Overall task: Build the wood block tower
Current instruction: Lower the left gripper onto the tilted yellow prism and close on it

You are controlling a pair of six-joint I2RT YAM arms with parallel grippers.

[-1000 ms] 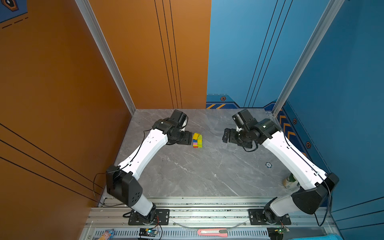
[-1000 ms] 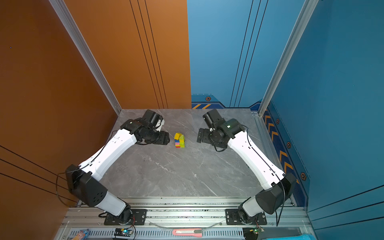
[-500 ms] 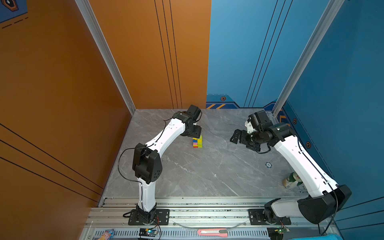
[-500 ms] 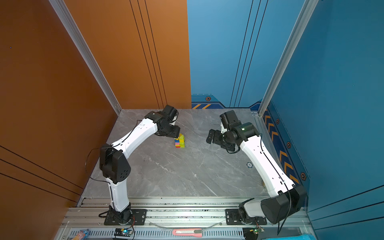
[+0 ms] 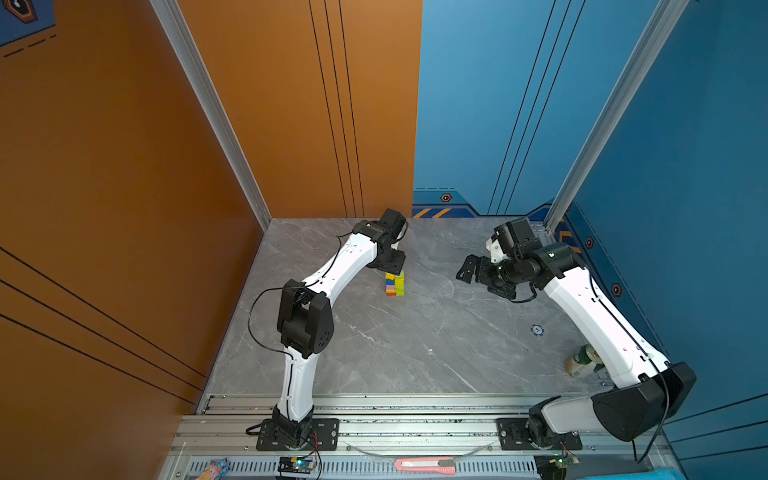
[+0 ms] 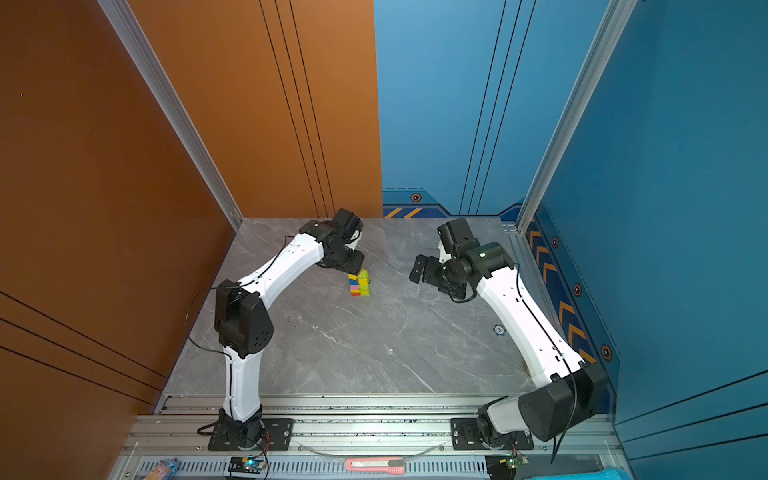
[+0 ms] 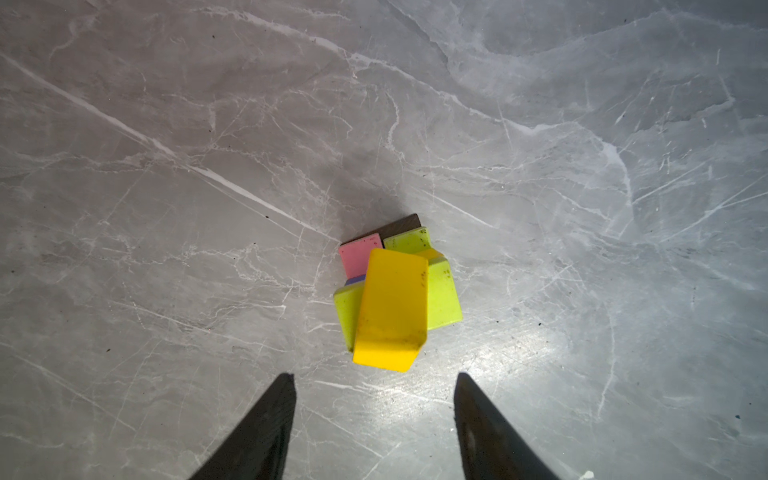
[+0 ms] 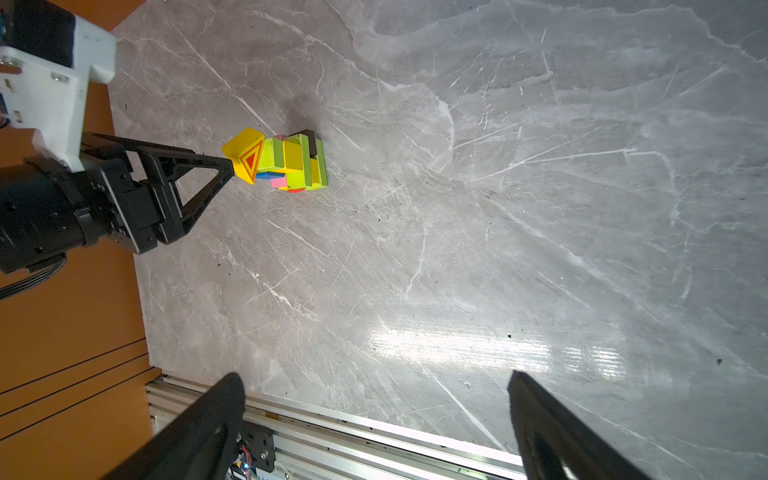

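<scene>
The tower stood near the back of the bench, with a yellow roof block on top. The left gripper hung open just above it, holding nothing. The right gripper was wide open and empty, well apart.

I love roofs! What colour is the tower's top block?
Yellow top block, red triangle end; right wrist view.
</scene>
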